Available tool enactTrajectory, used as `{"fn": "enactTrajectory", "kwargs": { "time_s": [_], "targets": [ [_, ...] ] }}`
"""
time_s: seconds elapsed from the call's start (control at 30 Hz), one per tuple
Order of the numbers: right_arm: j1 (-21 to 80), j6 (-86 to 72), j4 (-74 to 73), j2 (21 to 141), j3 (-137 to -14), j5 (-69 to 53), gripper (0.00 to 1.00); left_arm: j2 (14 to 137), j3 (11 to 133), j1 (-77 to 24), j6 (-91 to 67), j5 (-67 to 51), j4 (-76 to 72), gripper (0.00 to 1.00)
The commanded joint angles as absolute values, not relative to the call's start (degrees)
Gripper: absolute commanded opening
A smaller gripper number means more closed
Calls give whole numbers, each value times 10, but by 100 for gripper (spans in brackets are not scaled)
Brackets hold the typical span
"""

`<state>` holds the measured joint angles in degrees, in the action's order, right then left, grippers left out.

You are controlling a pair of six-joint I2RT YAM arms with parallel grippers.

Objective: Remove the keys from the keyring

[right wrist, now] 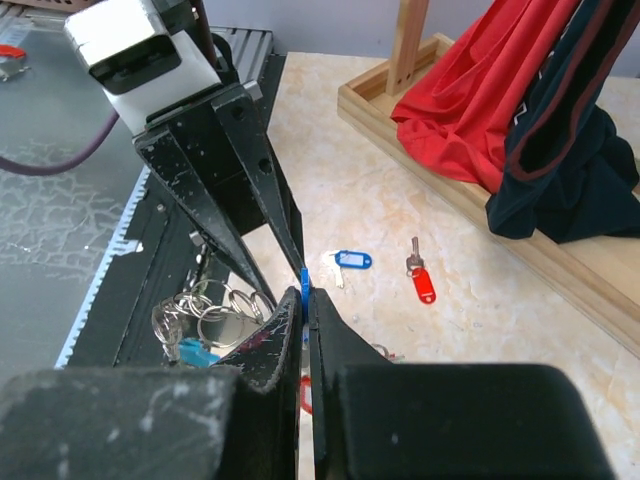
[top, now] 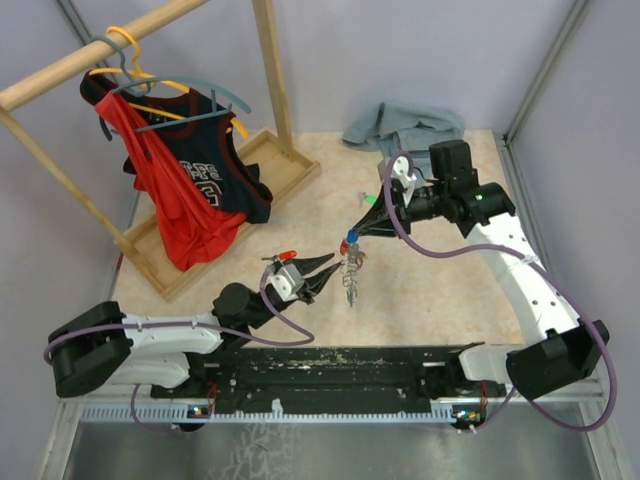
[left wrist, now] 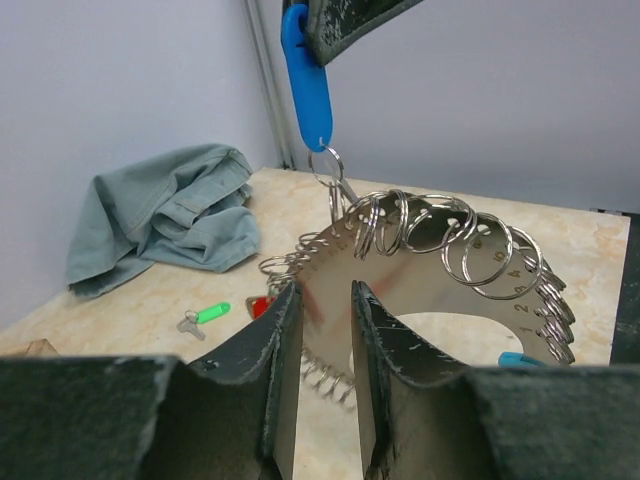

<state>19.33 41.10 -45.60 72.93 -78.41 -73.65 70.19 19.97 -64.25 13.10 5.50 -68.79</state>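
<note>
The keyring (left wrist: 420, 285), a curved silvery plate whose numbered holes carry many small split rings, is hung in the air above the worktop (top: 440, 290), nearer its near edge and about midway between its left and right edges. It is suspended from a blue tag (left wrist: 306, 85), on which the right pincer (right wrist: 305, 296) is clenched from the side. The bunch is judged light, stiff and slick, free to swing and twist under that single hold, with springy rings that must be pried apart. The flat plate is judged the firmest place to be gripped, rather than the thin rings. The left pincer (left wrist: 325, 300) is held just before the plate's lower edge with its jaws parted and nothing clamped between them; whether the plate is touched cannot be told. Loose on the worktop are seen a green-tagged key (left wrist: 205, 314), a red-tagged key (right wrist: 422, 284) and a blue-tagged key (right wrist: 352, 259). A grey-blue garment (left wrist: 165, 215) is heaped at the far edge.
</note>
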Motion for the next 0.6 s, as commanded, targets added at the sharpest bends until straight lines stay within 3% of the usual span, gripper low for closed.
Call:
{"fn": "enactTrajectory", "kwargs": {
  "time_s": [0.0,0.57],
  "targets": [
    [192,439,-461,724,-820,-767,0,669,192,-644,126,61,-698,32],
    [192,488,-496,714,-803,-780,0,654,265,-607,225,5,-578,37]
  ]
}}
